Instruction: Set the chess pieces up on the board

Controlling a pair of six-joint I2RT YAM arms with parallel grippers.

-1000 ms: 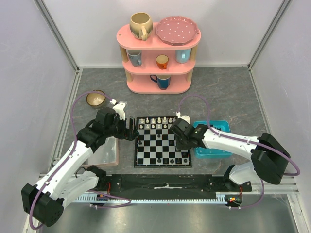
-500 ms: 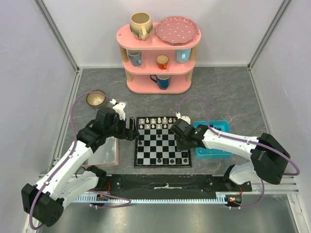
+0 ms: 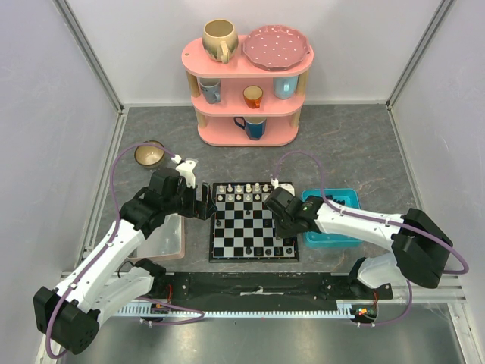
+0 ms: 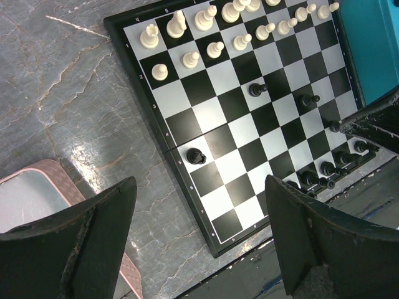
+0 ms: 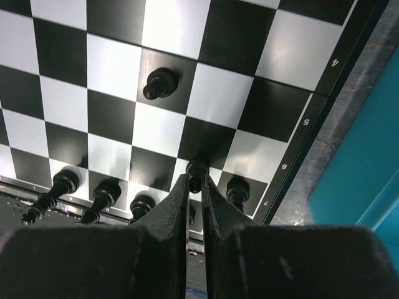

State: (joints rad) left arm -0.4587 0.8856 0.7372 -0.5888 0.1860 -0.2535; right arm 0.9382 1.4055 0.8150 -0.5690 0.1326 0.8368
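The board (image 3: 252,222) lies between my arms. Cream-white pieces (image 3: 242,190) stand in its far rows, also in the left wrist view (image 4: 206,18). Black pieces (image 3: 267,249) line its near edge. My right gripper (image 5: 196,180) is shut on a black pawn (image 5: 197,168) near the board's near right corner, next to another black pawn (image 5: 237,189). I cannot tell if the held pawn touches the board. A loose black pawn (image 5: 159,83) stands further in. My left gripper (image 4: 199,230) is open and empty above the board's near left edge; a black pawn (image 4: 196,156) stands ahead of it.
A blue tray (image 3: 337,235) lies right of the board, under my right arm. A pink-rimmed grey tray (image 3: 168,244) lies to the left. A pink shelf (image 3: 246,83) with cups and a plate stands at the back. A small bowl (image 3: 149,155) sits far left.
My right gripper has shifted slightly left and toward me over the board with the pawn in it. My left arm has not moved.
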